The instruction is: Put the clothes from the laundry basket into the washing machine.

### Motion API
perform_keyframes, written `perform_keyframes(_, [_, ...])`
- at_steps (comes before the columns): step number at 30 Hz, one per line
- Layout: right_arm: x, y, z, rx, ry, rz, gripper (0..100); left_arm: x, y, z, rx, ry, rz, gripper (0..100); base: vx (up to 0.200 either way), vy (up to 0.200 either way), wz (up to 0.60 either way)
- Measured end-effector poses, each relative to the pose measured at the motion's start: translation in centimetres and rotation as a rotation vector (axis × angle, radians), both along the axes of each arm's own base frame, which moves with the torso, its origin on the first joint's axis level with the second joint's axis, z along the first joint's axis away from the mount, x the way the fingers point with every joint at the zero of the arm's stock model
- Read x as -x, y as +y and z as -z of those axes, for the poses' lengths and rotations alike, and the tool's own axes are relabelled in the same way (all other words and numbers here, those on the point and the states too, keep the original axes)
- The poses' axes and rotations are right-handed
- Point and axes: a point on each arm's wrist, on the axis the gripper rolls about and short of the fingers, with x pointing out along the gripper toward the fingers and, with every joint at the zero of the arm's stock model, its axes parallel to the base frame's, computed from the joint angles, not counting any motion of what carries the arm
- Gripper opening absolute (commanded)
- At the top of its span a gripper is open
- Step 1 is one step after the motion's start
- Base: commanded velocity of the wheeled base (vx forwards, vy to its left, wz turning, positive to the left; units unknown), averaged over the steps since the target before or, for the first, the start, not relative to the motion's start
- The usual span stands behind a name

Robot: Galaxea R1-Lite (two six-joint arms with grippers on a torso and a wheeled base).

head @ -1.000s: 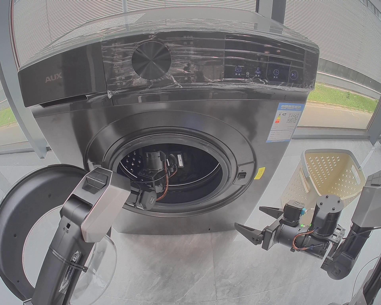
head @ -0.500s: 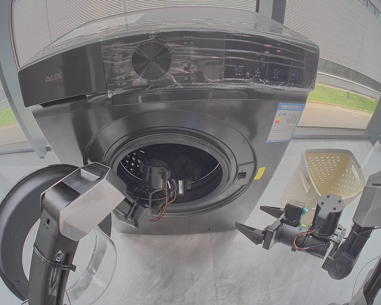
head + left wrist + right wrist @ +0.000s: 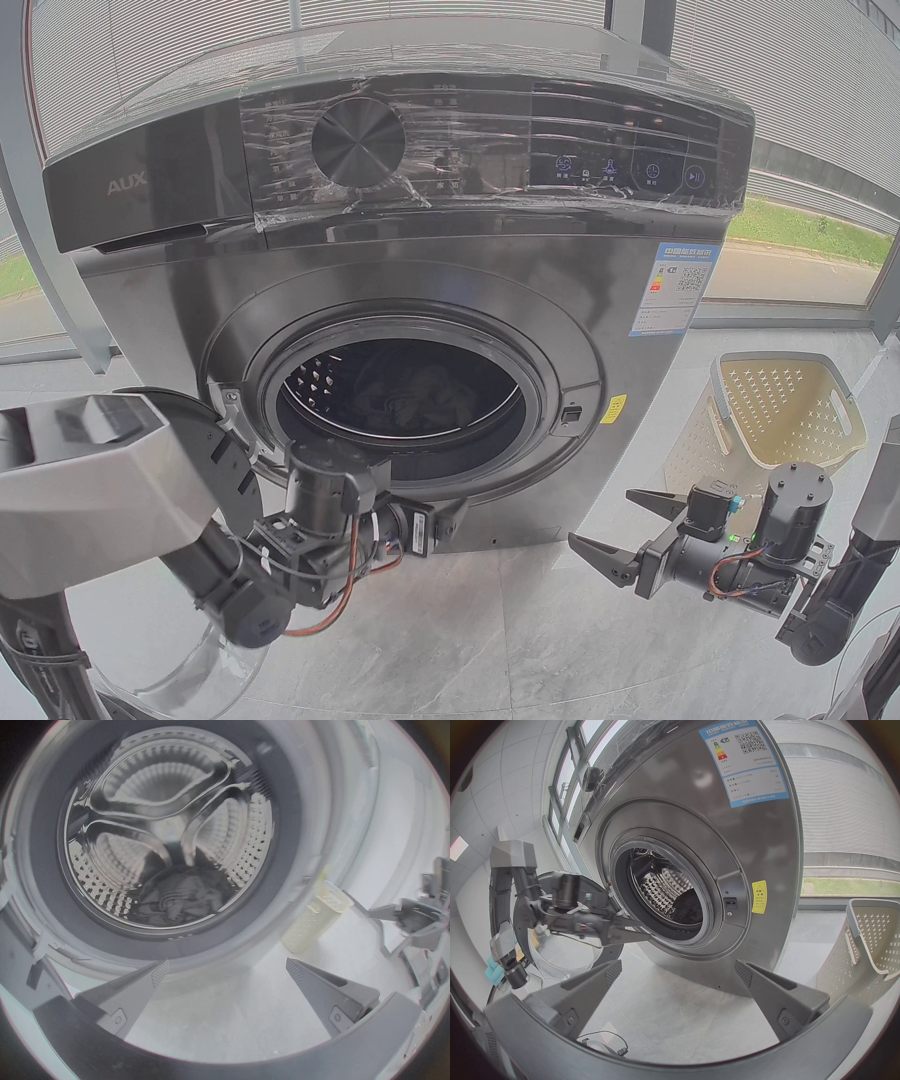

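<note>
Head view: the washing machine (image 3: pixel 403 272) stands with its round door (image 3: pixel 560 954) swung open to the left. The clothes (image 3: pixel 180 896), a dark crumpled heap, lie at the bottom of the drum (image 3: pixel 154 813). The left gripper (image 3: pixel 448 521) hangs just outside the opening, below its lower rim, with its fingers spread wide and holding nothing. The right gripper (image 3: pixel 605 520) hovers low over the floor in front of the machine's right corner, likewise spread and holding nothing, pointing toward the left arm. The cream laundry basket (image 3: pixel 727 412) sits on the floor just right of the machine, behind the right gripper
</note>
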Motion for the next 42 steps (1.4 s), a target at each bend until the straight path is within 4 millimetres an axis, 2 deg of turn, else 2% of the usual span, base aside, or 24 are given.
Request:
perform_keyframes(6, [0.9, -0.4, -0.2, 0.011, 0.000, -0.004, 100, 5.5, 0.6, -2.8, 0.086, -0.032, 0.068, 100, 0.000, 0.000, 0.00])
perform_keyframes(12, [1.5, -1.0, -0.9, 0.017, -0.034, 0.006, 100, 9.1, 2.1, -5.8, 0.192, -0.090, 0.077, 100, 0.000, 0.000, 0.00])
perform_keyframes(15, [1.9, -1.7, -1.4, 0.017, -0.049, 0.039, 100, 10.4, 3.3, -6.6, 0.203, -0.110, 0.057, 100, 0.000, 0.000, 0.00])
perform_keyframes(19, [2.3, -2.9, -1.9, 0.015, -0.067, 0.088, 100, 11.3, 4.9, -7.0, 0.164, -0.157, -0.042, 100, 0.000, 0.000, 0.00])
perform_keyframes(23, [2.8, -4.1, -2.7, 0.008, -0.096, 0.135, 100, 11.8, 6.4, -7.1, 0.114, -0.190, -0.124, 100, -0.200, 0.000, 0.00])
perform_keyframes(34, [4.5, -5.4, -4.2, 0.001, -0.138, 0.214, 100, 14.0, 9.1, -8.3, 0.071, -0.276, -0.139, 100, -0.200, 0.000, 0.00])
perform_keyframes(42, [6.7, -6.4, -4.1, 0.071, -0.037, 0.255, 100, 15.1, 11.4, -8.9, 0.046, -0.332, -0.197, 100, -0.200, 0.000, 0.00])
